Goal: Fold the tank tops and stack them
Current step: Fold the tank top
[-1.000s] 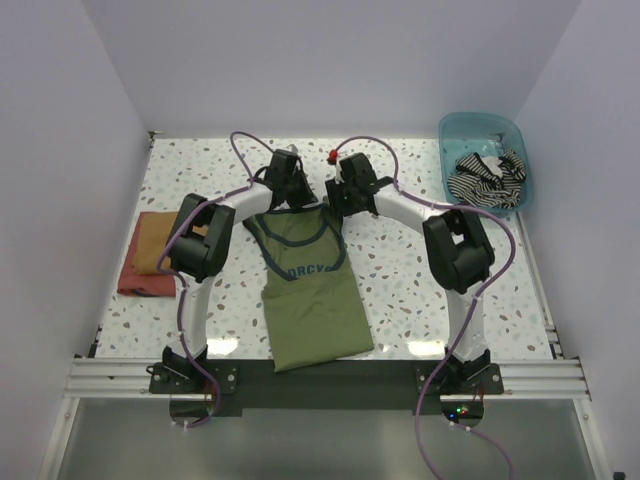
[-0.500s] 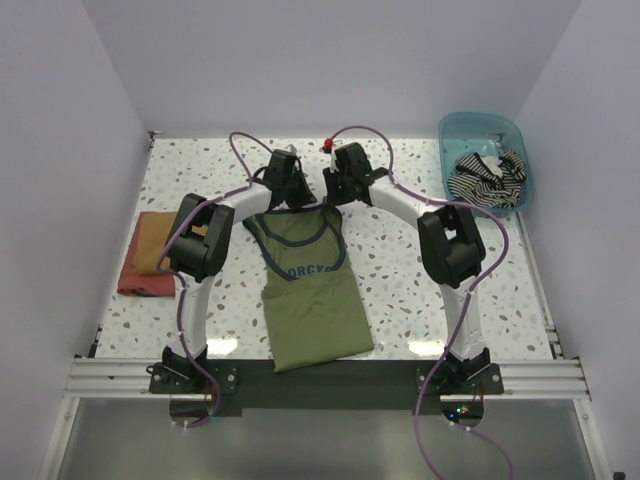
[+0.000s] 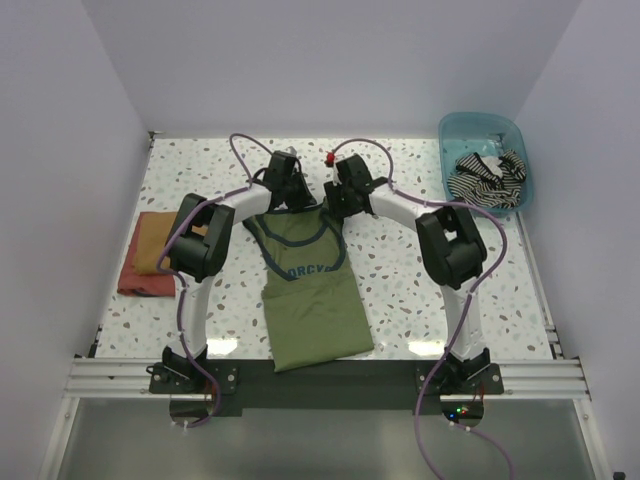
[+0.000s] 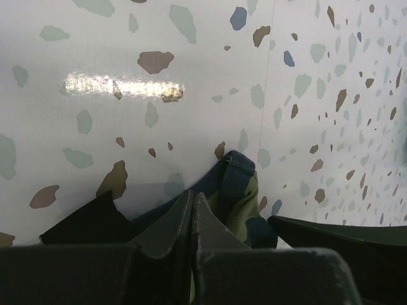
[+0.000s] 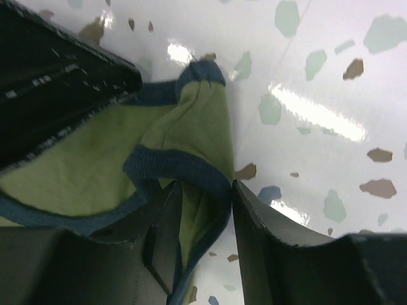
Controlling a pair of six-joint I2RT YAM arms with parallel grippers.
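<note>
The olive-green tank top [image 3: 310, 290] with navy trim lies flat on the table, hem toward the arms' bases, straps at the far end. My left gripper [image 3: 292, 205] is at the neckline's far edge, close by the right strap. In the left wrist view its jaws [image 4: 193, 194] are pressed together, with the strap [image 4: 238, 181] bunched at them. My right gripper [image 3: 335, 207] is at the right strap. In the right wrist view its jaws [image 5: 206, 187] stand apart, with the navy-trimmed strap [image 5: 184, 127] between them. The striped tank top [image 3: 485, 172] lies crumpled in the blue basket [image 3: 480, 122].
A folded red and orange cloth [image 3: 150, 255] lies at the left edge of the table. The blue basket stands at the back right corner. The left gripper's dark body [image 5: 57, 82] shows close beside the right one. White walls close the table in on three sides.
The right gripper rose and drew back from the strap, then came down onto it again. The left gripper and the green tank top have stayed in place.
</note>
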